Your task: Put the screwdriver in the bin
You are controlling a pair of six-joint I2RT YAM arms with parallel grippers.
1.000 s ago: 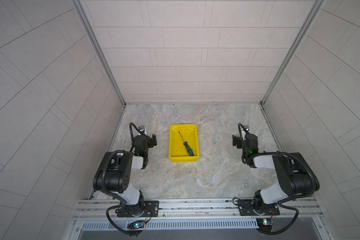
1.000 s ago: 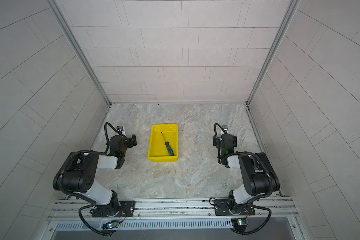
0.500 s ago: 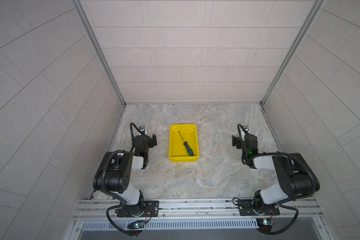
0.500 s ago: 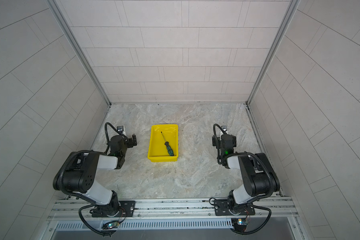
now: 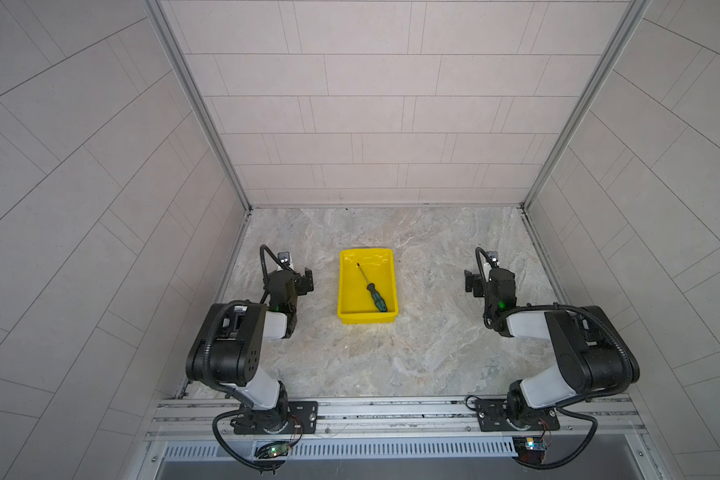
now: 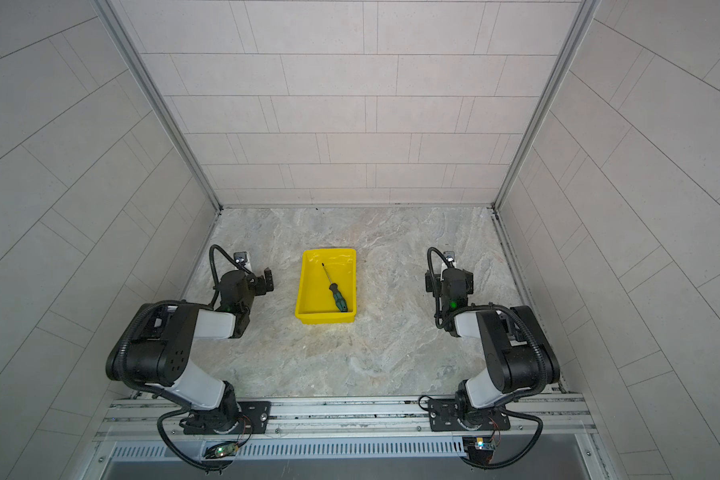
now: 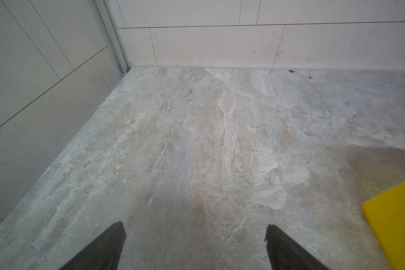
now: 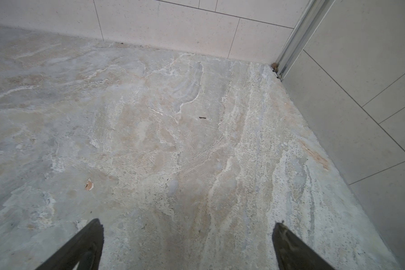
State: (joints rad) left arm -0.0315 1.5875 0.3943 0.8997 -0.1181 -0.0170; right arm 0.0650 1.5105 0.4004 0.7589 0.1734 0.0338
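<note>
From where I stand, the slim screwdriver with the dark green handle point(image 5: 376, 296) lies flat and aslant inside the bright yellow shallow plastic bin point(image 5: 366, 322). Its handle is toward the near right corner and its thin shaft points to the far left. The bin sits mid-way on the grey marbled surface point(image 5: 391, 361). The left fingers point(image 7: 103, 250) are spread wide and empty beside the bin's left, and the right fingers point(image 8: 80, 247) are likewise parted on nothing, well apart on its right.

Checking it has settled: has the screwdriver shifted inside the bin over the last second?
No. The screwdriver lies on the same diagonal in the bin, handle end at the same near corner of its rim.
</note>
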